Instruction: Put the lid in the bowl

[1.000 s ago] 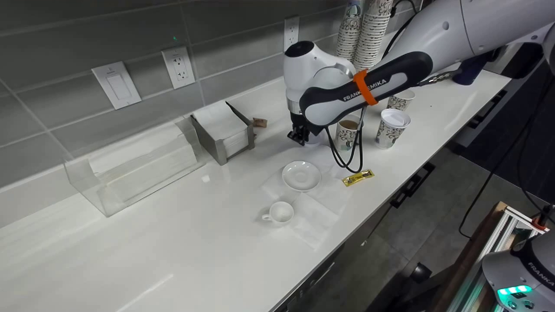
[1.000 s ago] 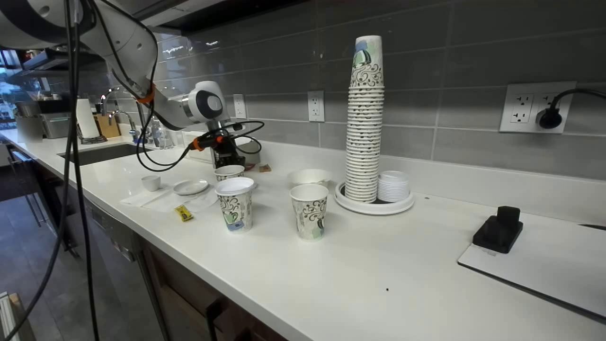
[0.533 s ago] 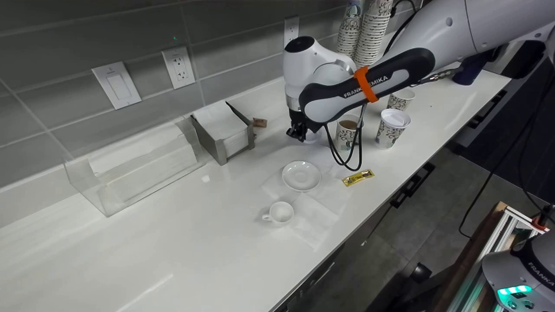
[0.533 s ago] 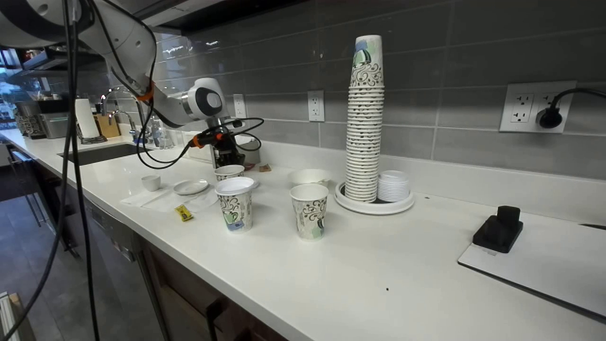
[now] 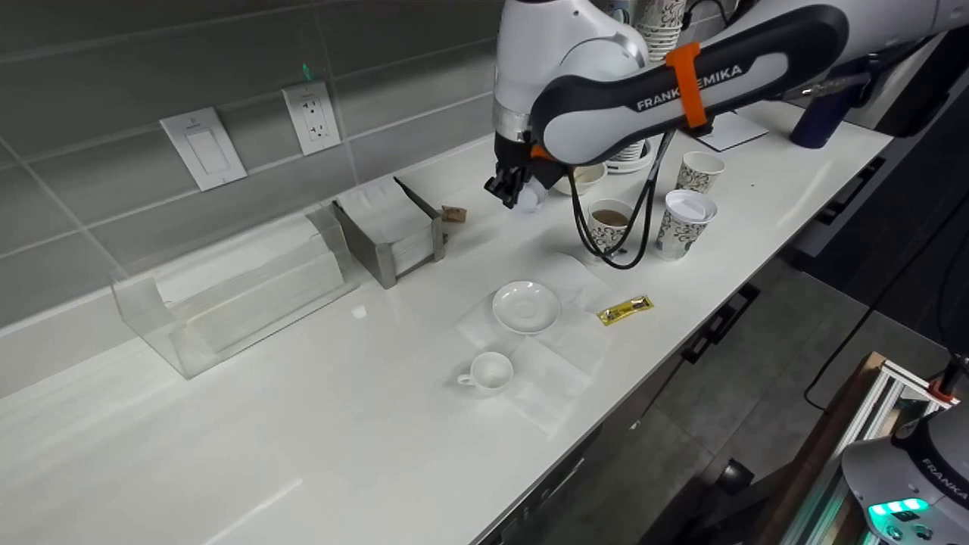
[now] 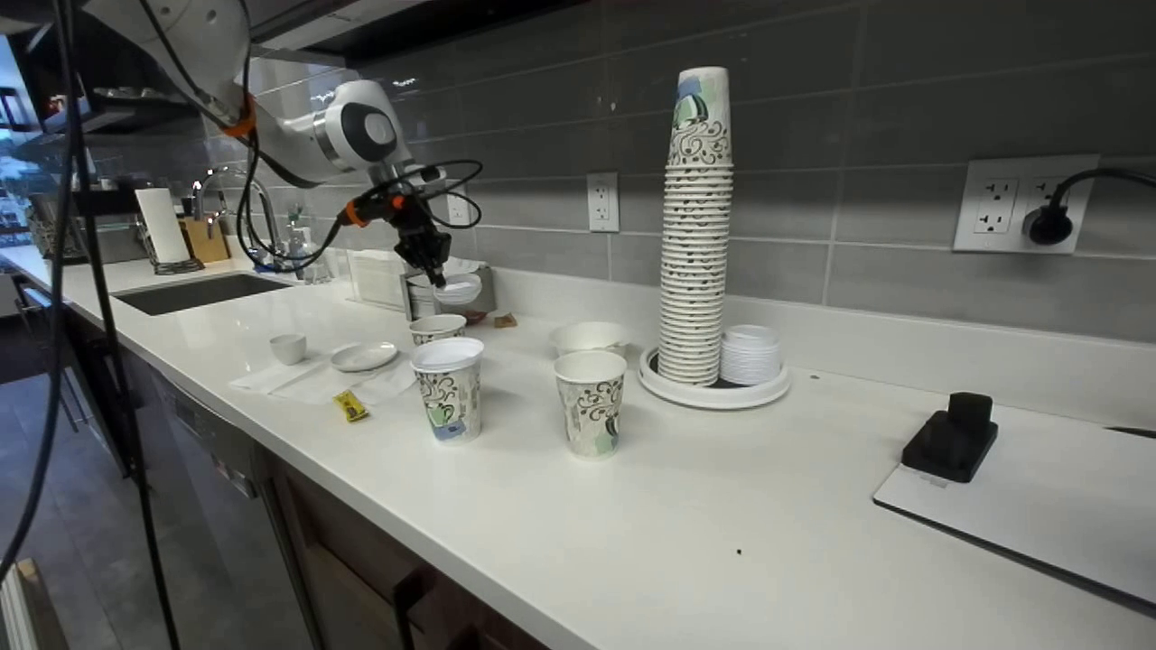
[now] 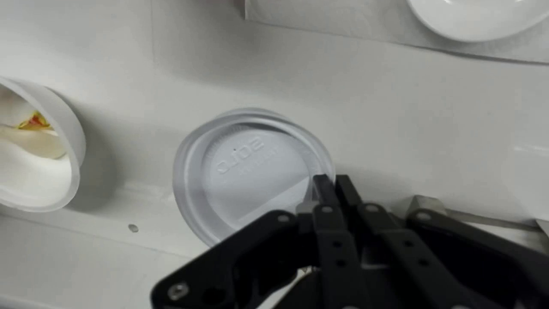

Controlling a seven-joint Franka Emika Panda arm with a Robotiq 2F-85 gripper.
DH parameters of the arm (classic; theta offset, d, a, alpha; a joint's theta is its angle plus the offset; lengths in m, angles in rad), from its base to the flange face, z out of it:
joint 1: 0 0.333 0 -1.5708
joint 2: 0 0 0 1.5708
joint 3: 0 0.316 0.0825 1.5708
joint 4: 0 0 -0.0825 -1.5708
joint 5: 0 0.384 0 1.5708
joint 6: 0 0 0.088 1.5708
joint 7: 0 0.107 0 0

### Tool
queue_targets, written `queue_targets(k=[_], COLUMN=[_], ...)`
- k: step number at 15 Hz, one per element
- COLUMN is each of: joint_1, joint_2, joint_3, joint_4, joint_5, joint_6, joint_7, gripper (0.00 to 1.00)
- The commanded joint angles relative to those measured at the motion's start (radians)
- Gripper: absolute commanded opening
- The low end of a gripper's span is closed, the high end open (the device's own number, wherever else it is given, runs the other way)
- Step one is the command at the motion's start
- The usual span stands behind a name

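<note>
Lid [image 7: 253, 171] is in the air, gripper [image 7: 333, 178] pinched tight on its rim at 3 o'clock in the wrist view, lettering [image 7: 241, 155] running 8-to-2. Bowl [image 7: 43, 178] at its 9 o'clock has a yellow-red scrap [image 7: 34, 122] inside.

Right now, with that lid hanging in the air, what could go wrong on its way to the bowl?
The lid is pinched at just one edge by the closed jaws, so it might tilt or slip. The bowl has something yellow and red inside, so the lid may not settle flat. In an exterior view, black cables loop in front of the paper cup of brown drink; they could snag it, though I can't tell how close they are.
</note>
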Motion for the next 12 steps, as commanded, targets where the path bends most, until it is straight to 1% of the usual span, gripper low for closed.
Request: queue_targets(k=[1,4,6,7,8,9,12], joint_1=[-0.003,-0.015,-0.034,-0.039,-0.054,-0.07,-0.104], joint_2=[-0.117,-0.196,-0.221,-0.224,-0.22,-0.211,-0.159], joint_3=[0.004,-0.005,-0.023,-0.041,-0.054,-0.064,-0.118], joint_4=[-0.083,-0.131,-0.154,-0.16,-0.161,-0.158,-0.129], joint_5=[0.01,-0.009,-0.02,-0.046,-0.049,-0.039,-0.083], joint_6=[0.045,0.074,0.113,0.135,0.167,0.196,0.294], joint_7=[0.007,0.031,0.07,0.113,0.142,0.154,0.205], gripper=[0.01,0.01,0.01,0.01,0.01,0.01,0.01])
